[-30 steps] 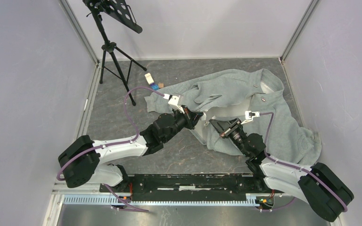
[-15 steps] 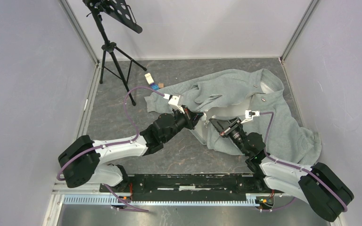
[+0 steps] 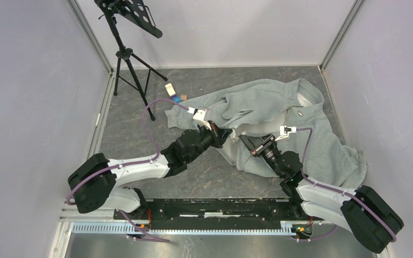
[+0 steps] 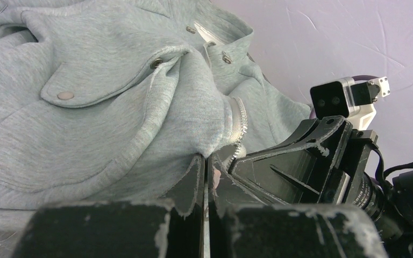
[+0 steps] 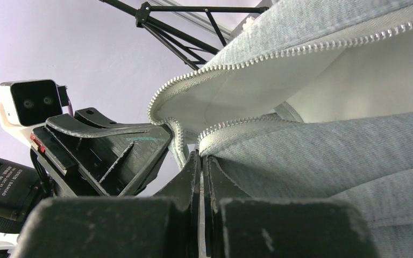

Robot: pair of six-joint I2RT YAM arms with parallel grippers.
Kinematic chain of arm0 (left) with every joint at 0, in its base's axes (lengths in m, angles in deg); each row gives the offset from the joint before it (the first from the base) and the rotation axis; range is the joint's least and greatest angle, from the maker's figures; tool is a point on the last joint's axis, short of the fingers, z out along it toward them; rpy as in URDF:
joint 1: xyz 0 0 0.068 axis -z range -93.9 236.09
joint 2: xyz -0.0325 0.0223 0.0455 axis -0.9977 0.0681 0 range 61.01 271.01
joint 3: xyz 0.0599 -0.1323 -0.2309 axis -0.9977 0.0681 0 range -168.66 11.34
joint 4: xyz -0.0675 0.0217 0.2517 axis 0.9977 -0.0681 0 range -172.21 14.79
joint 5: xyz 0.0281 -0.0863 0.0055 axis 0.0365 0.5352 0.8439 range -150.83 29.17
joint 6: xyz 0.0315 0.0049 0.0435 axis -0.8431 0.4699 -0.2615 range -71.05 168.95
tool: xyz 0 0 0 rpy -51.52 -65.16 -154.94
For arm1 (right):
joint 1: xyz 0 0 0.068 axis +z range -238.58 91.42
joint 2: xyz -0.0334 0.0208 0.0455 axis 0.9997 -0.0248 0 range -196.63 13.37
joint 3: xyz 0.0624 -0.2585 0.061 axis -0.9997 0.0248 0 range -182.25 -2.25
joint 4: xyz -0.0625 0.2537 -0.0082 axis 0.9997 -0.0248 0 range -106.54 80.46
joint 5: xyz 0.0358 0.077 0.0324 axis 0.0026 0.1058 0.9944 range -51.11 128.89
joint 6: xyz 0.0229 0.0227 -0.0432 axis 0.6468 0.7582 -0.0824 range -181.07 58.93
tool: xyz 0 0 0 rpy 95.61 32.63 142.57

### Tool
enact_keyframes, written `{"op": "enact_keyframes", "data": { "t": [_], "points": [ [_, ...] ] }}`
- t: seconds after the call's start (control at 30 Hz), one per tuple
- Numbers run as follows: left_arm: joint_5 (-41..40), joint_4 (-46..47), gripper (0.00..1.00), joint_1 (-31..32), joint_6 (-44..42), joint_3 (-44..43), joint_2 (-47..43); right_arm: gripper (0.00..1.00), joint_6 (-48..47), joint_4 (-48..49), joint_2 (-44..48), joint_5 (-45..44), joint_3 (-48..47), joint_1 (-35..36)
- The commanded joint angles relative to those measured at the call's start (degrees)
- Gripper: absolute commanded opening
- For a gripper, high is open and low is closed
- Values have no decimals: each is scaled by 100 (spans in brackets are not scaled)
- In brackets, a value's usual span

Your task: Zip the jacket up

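Note:
The light grey-green fleece jacket (image 3: 279,107) lies spread over the back right of the floor, front open, pale lining showing. My left gripper (image 3: 228,133) is shut on the bottom end of one zipper edge (image 4: 237,121); my right gripper (image 3: 243,140) is shut on the bottom end of the other zipper edge (image 5: 231,127). The two grippers face each other, tips nearly touching, with the hem lifted a little. In the left wrist view the jacket (image 4: 86,91) fills the left, with collar snaps above. In the right wrist view the open zipper teeth (image 5: 301,49) run up to the right.
A black tripod stand (image 3: 126,54) stands at the back left. A small white and blue object (image 3: 172,92) lies on the floor by the jacket's left sleeve. Grey walls close in on both sides and the back.
The left arm has shifted very slightly; both grippers stay shut on the zipper ends and the jacket has barely moved.

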Motion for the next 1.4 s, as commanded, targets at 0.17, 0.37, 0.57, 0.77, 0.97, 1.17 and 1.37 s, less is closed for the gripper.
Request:
{"op": "enact_keyframes", "data": {
  "t": [0.17, 0.37, 0.57, 0.77, 0.97, 1.17, 1.37],
  "points": [
    [65, 407, 2, 46, -53, -238, -22, 1, -17, 240, 56, -137, -171, -21],
    [62, 383, 2, 94, -169, -180, -19, 1, 7, -108, 176, -267, -327, -23],
    [-38, 372, 2, 164, -384, -133, 20, 1, 123, -768, 368, -338, -603, -27],
    [-287, 337, 2, 223, -660, -140, 67, 0, 554, -1432, 455, -294, -848, -24],
    [-495, 322, 2, 267, -941, -149, 83, 0, 761, -2575, 606, -233, -1288, -23],
    [-682, 290, 2, 330, -1125, -127, 53, 0, 1142, -3582, 780, -268, -1563, -22],
    [-767, 224, 2, 369, -1146, -167, 55, 0, 1312, -3912, 870, -351, -1626, -22]
  ]
}}
